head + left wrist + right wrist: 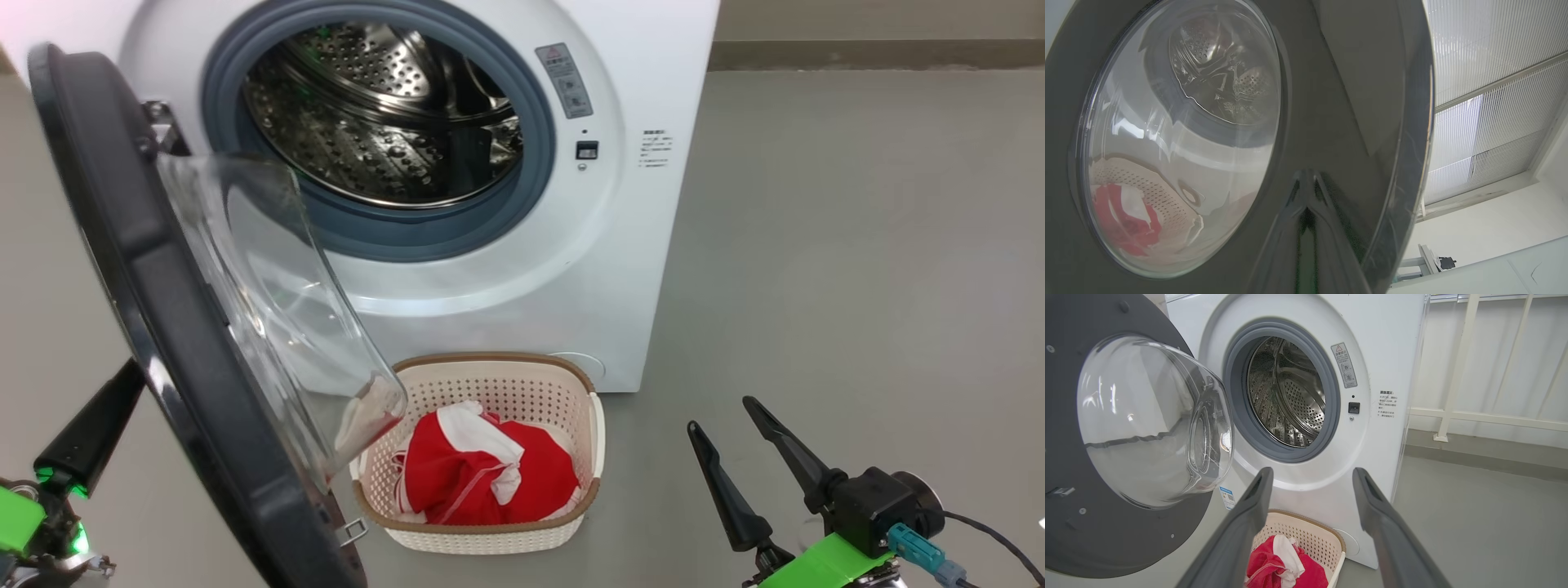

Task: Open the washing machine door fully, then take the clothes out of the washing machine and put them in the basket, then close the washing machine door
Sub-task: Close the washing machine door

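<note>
The white washing machine [620, 245] [1384, 343] stands with its perforated steel drum [384, 106] [1286, 396] showing no clothes. The washing machine door [163, 327] [1126, 547] hangs open at the left, its glass bowl [277, 310] [1151, 416] bulging toward the drum. On the floor in front, the cream basket [506, 392] [1306, 535] holds the red clothes [482, 478] [1265, 567]. My left gripper [122, 388] [1306, 179] is shut, its tips against the door's glossy outer rim [1331, 102]. My right gripper [720, 414] [1312, 473] is open and holds nothing, to the right of the basket.
Bare grey floor [857, 245] stretches right of the washer. A white railing [1453, 367] and a low ledge run along the wall behind it. The open door overhangs the basket's left side. Slatted panels [1486, 102] show past the door's edge.
</note>
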`<state>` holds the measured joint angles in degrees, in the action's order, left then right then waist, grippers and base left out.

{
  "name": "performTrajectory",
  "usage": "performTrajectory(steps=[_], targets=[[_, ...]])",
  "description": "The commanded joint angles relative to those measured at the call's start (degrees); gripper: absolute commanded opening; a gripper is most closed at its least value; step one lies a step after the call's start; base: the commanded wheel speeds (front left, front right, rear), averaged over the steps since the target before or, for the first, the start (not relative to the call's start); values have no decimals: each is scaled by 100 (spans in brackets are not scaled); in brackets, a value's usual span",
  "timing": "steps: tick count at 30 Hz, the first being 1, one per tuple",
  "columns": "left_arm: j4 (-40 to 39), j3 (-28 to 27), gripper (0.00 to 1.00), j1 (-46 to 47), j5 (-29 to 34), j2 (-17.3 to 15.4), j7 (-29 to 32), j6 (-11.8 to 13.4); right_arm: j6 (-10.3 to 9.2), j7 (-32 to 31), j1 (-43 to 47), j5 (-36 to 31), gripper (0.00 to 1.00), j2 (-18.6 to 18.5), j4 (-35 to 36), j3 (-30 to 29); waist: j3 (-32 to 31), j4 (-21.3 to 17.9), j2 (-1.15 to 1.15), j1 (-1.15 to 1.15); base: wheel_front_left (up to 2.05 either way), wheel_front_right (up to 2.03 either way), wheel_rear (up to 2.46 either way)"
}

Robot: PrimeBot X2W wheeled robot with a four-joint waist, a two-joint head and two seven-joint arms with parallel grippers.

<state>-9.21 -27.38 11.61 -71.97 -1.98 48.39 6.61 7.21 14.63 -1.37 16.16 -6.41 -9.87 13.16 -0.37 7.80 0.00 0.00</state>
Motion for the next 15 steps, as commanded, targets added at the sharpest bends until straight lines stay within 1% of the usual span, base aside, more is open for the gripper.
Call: performTrajectory(steps=[1, 6, 15], targets=[[-239, -27, 0, 45, -72, -90, -1, 1, 28, 37, -235, 6, 100, -44, 122, 76, -2, -126, 0, 0, 0, 0, 0], [-249, 27, 0, -9, -127, -90, -81, 4, 28, 37, -242, 11, 100, -53, 110, 81, -16, -274, 0, 0, 0, 0, 0], [-272, 123, 0, -89, -197, -90, -191, -15, 28, 37, -231, 18, 100, -65, 113, 82, -22, -355, 0, 0, 0, 0, 0]])
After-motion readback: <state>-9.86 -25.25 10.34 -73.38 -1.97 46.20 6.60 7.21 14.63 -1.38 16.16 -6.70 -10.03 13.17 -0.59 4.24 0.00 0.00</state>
